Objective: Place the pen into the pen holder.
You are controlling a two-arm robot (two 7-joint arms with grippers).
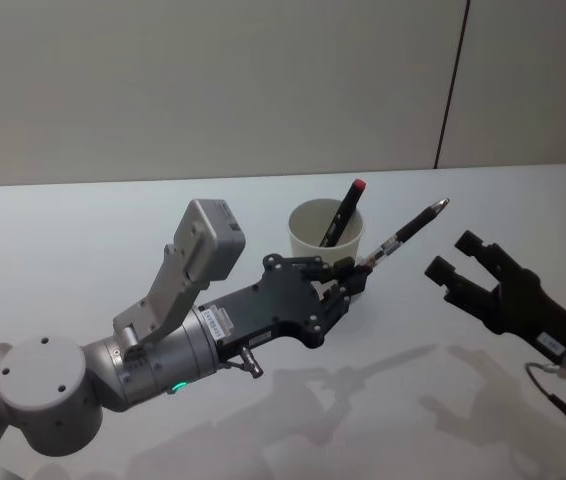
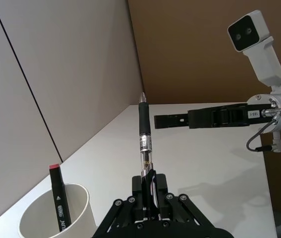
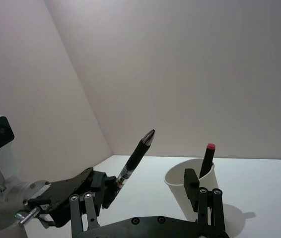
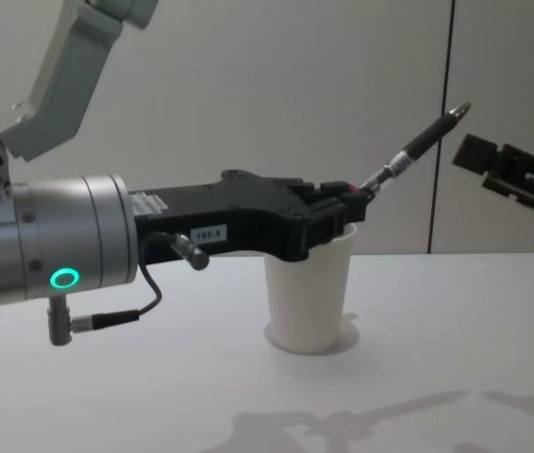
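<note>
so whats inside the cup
One black marker with a red cap; its lower end is hidden by the cup wall. The pen is outside, in the left hand.

Work surface: one plain, pale table point(image 1: 73, 225) with a matte top. It spans the lower half of the head view and meets a light wall along its far edge. Standing on it is a single white paper pen holder point(image 1: 308, 230), upright, just right of the frame's centre, its base flat on the tabletop. Soft shadows lie across the surface at lower right.
</note>
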